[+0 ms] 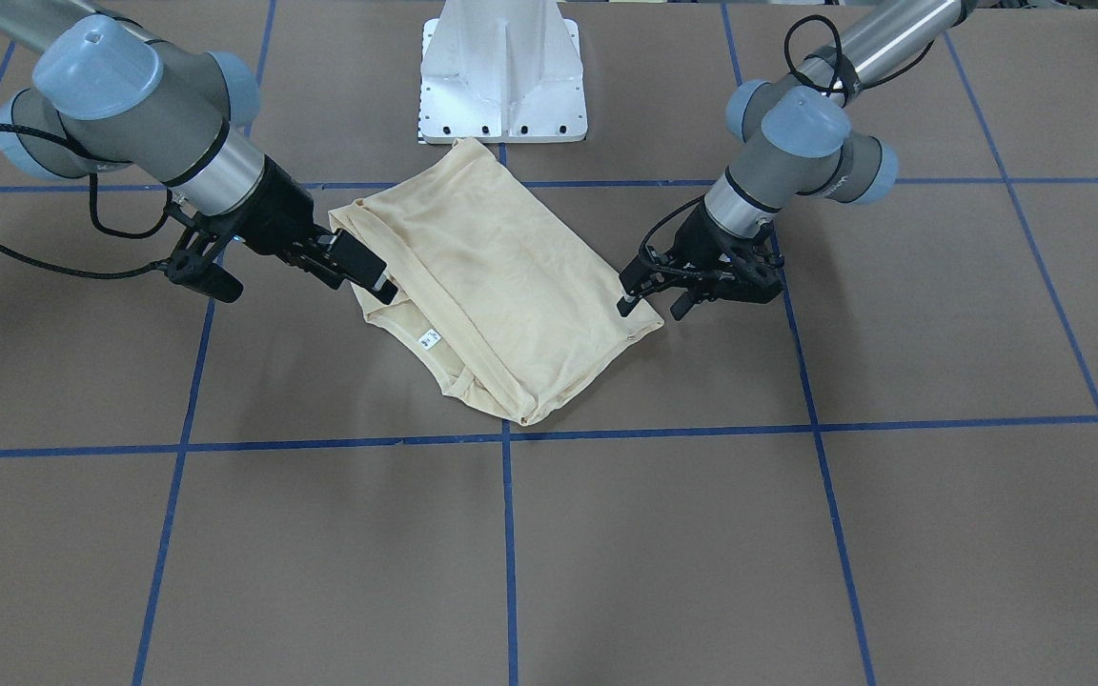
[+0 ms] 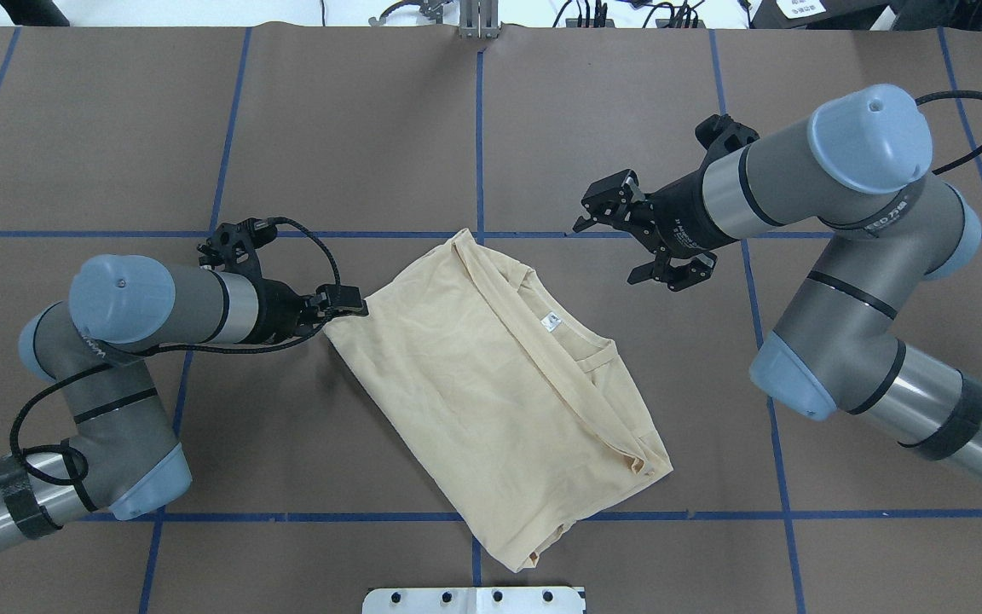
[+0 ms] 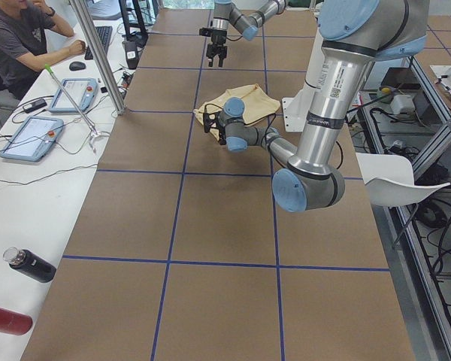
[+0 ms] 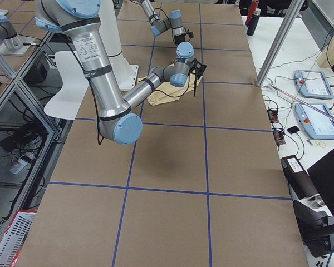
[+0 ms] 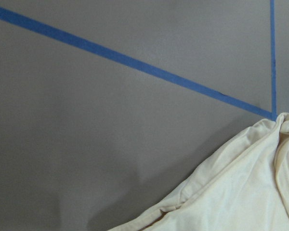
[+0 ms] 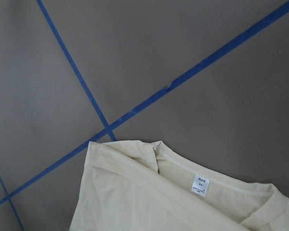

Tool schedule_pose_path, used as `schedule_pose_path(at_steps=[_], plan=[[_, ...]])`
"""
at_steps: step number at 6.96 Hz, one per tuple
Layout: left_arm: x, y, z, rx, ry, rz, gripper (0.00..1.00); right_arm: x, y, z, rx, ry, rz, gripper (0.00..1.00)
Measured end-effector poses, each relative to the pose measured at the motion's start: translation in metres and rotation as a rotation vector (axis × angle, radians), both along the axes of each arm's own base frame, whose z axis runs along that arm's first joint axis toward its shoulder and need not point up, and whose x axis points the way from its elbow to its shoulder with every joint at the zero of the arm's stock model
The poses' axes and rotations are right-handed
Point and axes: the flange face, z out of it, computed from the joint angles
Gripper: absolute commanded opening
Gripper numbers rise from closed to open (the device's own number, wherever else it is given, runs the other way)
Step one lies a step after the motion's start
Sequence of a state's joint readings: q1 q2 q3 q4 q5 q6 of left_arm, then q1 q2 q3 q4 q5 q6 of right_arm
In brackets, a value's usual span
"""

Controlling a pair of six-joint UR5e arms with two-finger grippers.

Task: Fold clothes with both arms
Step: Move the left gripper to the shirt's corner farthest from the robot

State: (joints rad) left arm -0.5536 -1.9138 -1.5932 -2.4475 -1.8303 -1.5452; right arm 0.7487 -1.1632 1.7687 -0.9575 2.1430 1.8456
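Spanning every view, the brown table [image 2: 372, 128] is ruled into squares by blue tape [image 2: 479, 153], with the white base [image 1: 503, 76] at the robot's edge. Both arms reach in low from either side: the left arm [image 2: 158, 303] lies close to the table and points at the shirt, while the right arm [image 2: 798, 179] is bent and held higher

The shirt [image 2: 474, 384] lies near the table's middle, just in front of the base. It is folded into a rough rectangle and set diagonally to the tape grid. One long side shows stacked folded edges and the neckline. No print shows on the upper side

The left gripper [image 1: 651, 307] is down at the shirt's corner on the robot's left. Its fingers are parted in the front view and grip nothing, and one fingertip [image 1: 623, 305] is at the cloth's edge. The right gripper [image 2: 610, 249] hangs with its jaws spread wide and nothing in them. In the overhead view it sits beside the far corner near the neckline, clear of the cloth

The label [image 2: 550, 321], small and white, sits inside the neckline facing up, and reads "SIZE" in the right wrist view
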Motion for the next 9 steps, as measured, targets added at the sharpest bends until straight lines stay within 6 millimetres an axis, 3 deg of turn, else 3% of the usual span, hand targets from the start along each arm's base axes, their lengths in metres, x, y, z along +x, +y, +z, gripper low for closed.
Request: schedule_pose_path(at_steps=[4, 6, 9], plan=[[0.017, -0.007, 0.003, -0.008, -0.016, 0.006, 0.85, -0.001, 0.0, -0.001, 0.0, -0.001, 0.0, 1.0], [0.018, -0.008, 0.001, -0.005, -0.014, 0.007, 0.63, 0.0, 0.0, -0.002, 0.002, -0.003, 0.0, 1.0], [0.015, -0.008, 0.001, -0.002, -0.013, 0.006, 0.61, 0.0, -0.001, -0.002, 0.002, -0.003, 0.001, 1.0]])
